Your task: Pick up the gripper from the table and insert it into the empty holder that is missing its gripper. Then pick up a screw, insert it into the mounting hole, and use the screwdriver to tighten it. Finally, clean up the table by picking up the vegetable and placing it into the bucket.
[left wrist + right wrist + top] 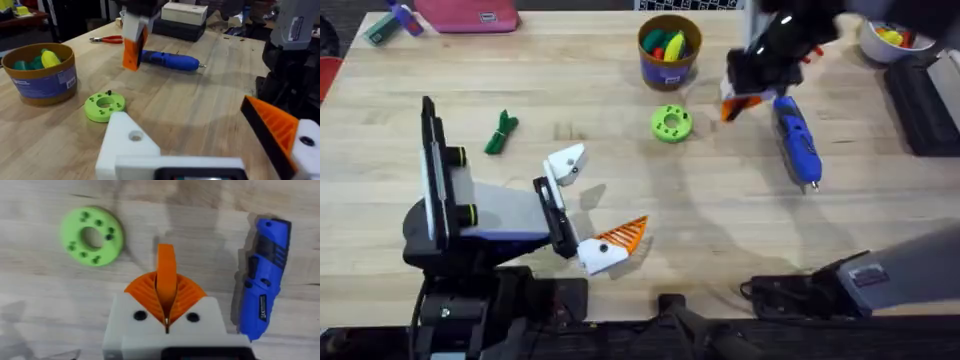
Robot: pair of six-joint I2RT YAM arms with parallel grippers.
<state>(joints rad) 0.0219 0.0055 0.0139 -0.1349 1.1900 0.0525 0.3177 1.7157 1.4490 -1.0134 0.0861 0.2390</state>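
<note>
Right jaws (166, 297) clamped on small orange wedge-shaped plastic fingertip (166, 275), upper right of overhead frame. Left jaws (582, 210) apart, white empty mount (565, 163) waiting. Next: carry, insert.

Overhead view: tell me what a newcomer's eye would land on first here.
The right pincer stands out first, shut on the gripper, an orange wedge held above the table between the green disc and the blue screwdriver. Next comes the left pincer at the near left, open, with the empty holder on one side and an orange tip on the other.
</note>
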